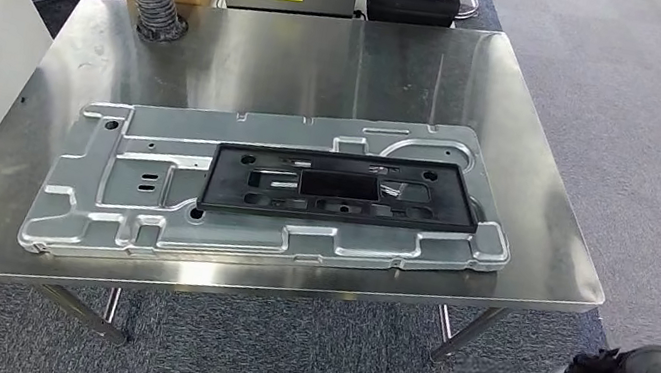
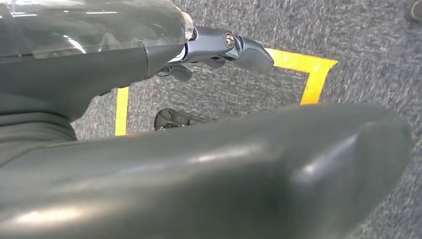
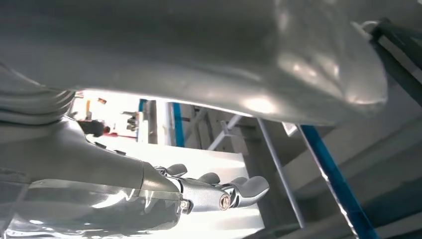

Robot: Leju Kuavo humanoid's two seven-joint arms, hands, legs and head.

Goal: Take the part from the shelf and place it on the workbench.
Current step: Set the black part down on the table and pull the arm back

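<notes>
The black frame (image 1: 341,191) lies flat on a big grey metal plate (image 1: 154,187) on the shiny steel bench (image 1: 328,54), so the job looks nearly done. Both hands, left (image 2: 219,50) and right (image 3: 219,191), hold nothing, fingers loosely apart. Next, I think, they just keep clear.

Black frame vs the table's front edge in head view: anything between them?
Just the silver stamped metal panel that the black frame lies on, then a bare strip of steel workbench up to the edge. The head view shows it.
</notes>
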